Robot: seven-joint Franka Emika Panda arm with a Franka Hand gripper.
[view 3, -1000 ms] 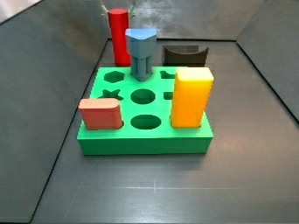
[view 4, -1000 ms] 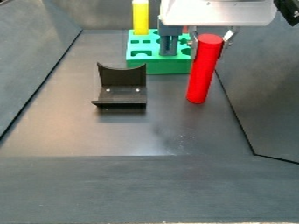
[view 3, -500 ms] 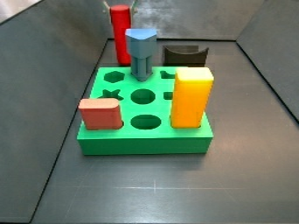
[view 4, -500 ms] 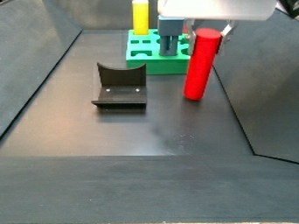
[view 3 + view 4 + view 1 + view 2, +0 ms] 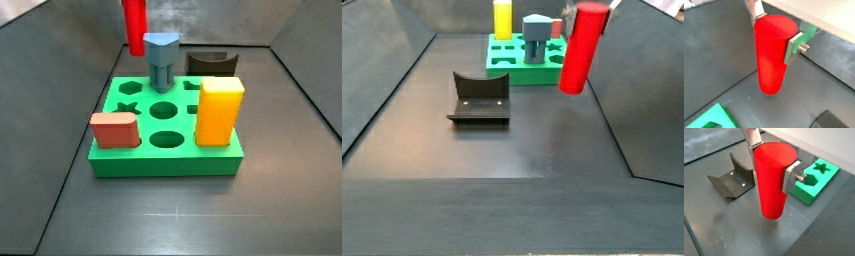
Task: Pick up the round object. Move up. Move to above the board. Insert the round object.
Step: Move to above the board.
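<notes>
The round object is a tall bright red cylinder (image 5: 771,55), upright and lifted off the floor; it shows in both wrist views (image 5: 773,180) and both side views (image 5: 135,27) (image 5: 581,50). My gripper (image 5: 774,22) is shut on its upper end, one silver finger (image 5: 791,175) on each side. The peg hangs beside the green board (image 5: 171,150), behind its back left corner in a side view. The board (image 5: 540,72) has round, star and hexagon holes. A corner of it shows in both wrist views (image 5: 821,180) (image 5: 712,119).
On the board stand a yellow block (image 5: 219,110), a grey-blue pentagon-topped peg (image 5: 162,60) and a short reddish-brown block (image 5: 115,130). The dark fixture (image 5: 478,98) stands on the floor near the board; it also shows in a wrist view (image 5: 731,180). Grey walls enclose the floor.
The gripper has risen with the red cylinder, lifting it off the floor. Nothing else has moved.
</notes>
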